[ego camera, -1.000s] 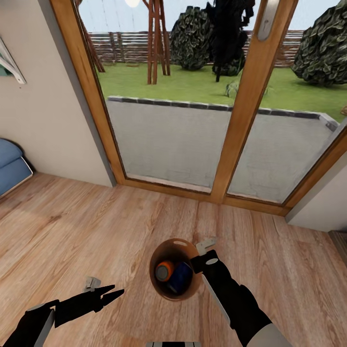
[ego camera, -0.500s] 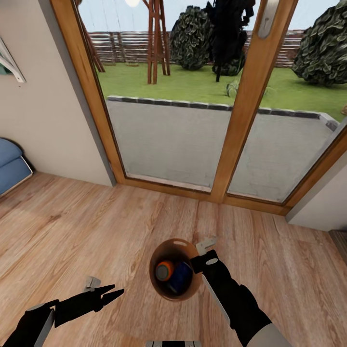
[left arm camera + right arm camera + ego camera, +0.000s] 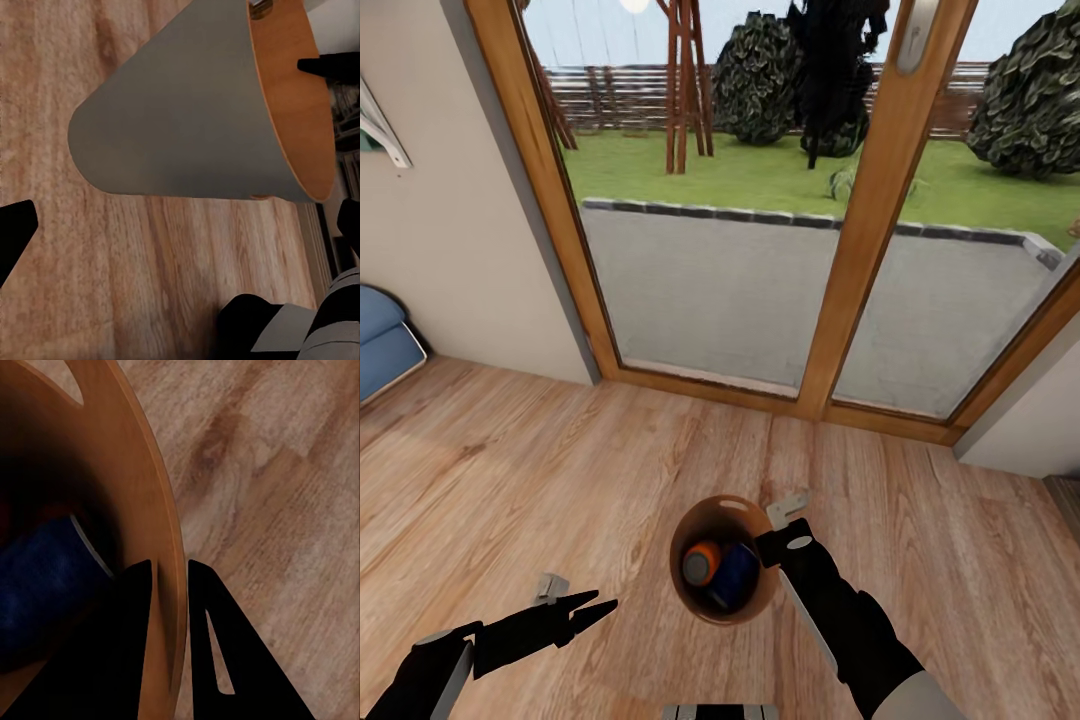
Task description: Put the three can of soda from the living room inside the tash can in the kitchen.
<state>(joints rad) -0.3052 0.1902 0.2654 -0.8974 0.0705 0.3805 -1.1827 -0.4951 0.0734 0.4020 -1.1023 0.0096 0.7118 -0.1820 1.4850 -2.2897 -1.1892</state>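
Fingers of the right gripper (image 3: 169, 585) pinch the wall of the bin (image 3: 755, 600), one inside, one outside, so the bin hangs from a thin rim hold above the floor (image 3: 510, 480). Inside lie an orange can (image 3: 700, 563) and a blue can (image 3: 735, 575); a third I cannot make out. The left gripper (image 3: 600, 603) waits spread and empty, near the bin's side. Risk, as I judge it: driving toward the kitchen could swing the bin, let the wall slip through the pinch, tip it, and spill cans by the glass doors (image 3: 760, 280).
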